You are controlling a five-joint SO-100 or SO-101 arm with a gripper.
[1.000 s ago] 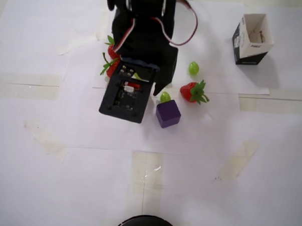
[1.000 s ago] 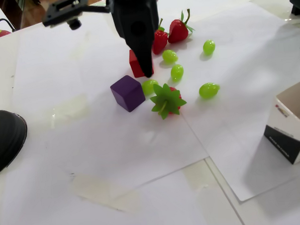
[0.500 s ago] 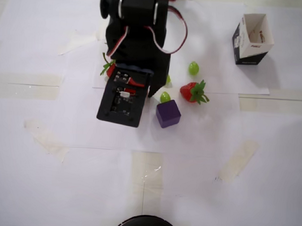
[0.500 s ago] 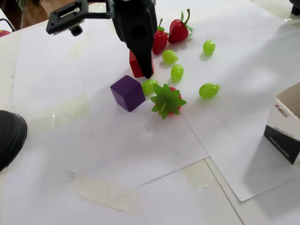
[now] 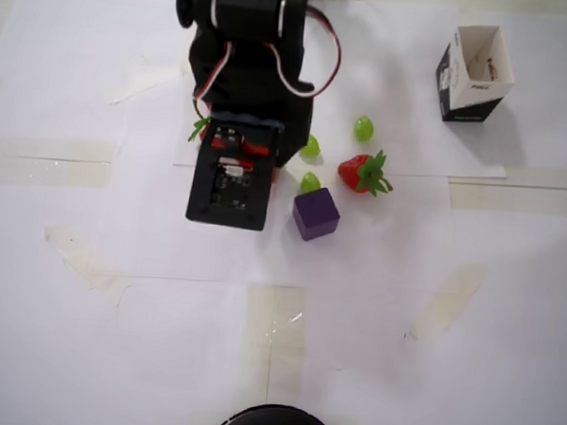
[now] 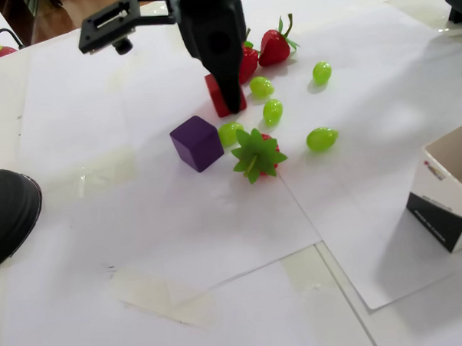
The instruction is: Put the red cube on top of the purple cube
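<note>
In the fixed view the pincer (image 6: 229, 104) reaches down at the red cube (image 6: 217, 97); whether it is clamped cannot be told. The cube rests on the bench (image 6: 219, 242), turned corner-on, near the purple cube (image 6: 197, 143), also skewed. The open cardboard box (image 5: 474, 72) stands upright, apparently empty.

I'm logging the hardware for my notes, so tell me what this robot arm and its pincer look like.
The arm is matte black plastic, blocky, with red and white wires looping along its side in the overhead view. A flat black square plate with screws and a small red and white connector sits at the wrist. The pincer has black fingers tapering to a narrow tip.
</note>
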